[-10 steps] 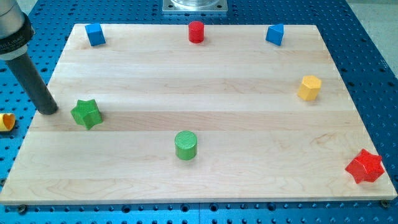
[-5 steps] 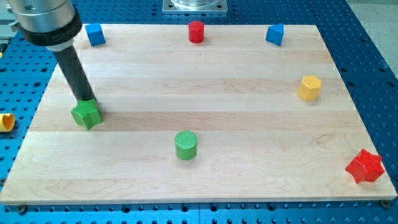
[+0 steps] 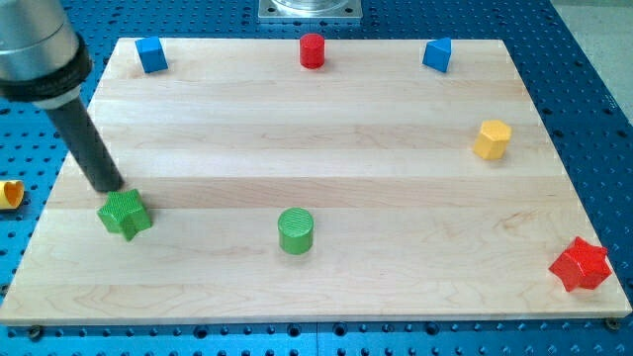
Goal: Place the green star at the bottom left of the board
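Just below my tip (image 3: 107,186): green star (image 3: 125,215)

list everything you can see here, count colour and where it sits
green star: 1, green, view's left side of board, below mid height
green cylinder: 1, green, lower middle
red cylinder: 1, red, top edge, middle
blue cube: 1, blue, top left corner
blue block: 1, blue, top edge, right of middle
yellow block: 1, yellow, right side
red star: 1, red, bottom right corner
orange piece: 1, orange, off the board, view's left edge
board: 1, pale wood, on blue perforated table
my tip: 1, dark rod, just above the green star
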`<act>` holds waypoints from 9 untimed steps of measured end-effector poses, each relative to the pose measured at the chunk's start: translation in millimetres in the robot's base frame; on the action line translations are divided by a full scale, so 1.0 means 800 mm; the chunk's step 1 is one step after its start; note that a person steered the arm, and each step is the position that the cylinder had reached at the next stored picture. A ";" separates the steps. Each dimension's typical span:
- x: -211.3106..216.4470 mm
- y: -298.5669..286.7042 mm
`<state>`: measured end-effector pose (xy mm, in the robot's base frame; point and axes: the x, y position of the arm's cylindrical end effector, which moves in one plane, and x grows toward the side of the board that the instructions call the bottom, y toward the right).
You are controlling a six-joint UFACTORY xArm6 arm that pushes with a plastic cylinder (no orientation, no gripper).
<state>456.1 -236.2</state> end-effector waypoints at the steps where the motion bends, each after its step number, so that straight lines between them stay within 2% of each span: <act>1: 0.015 0.055; 2: 0.074 0.032; 3: 0.099 -0.010; 4: 0.055 0.046; 5: 0.055 0.092; 6: 0.122 0.051; 7: 0.131 0.019; 8: 0.087 0.091; 9: 0.018 0.203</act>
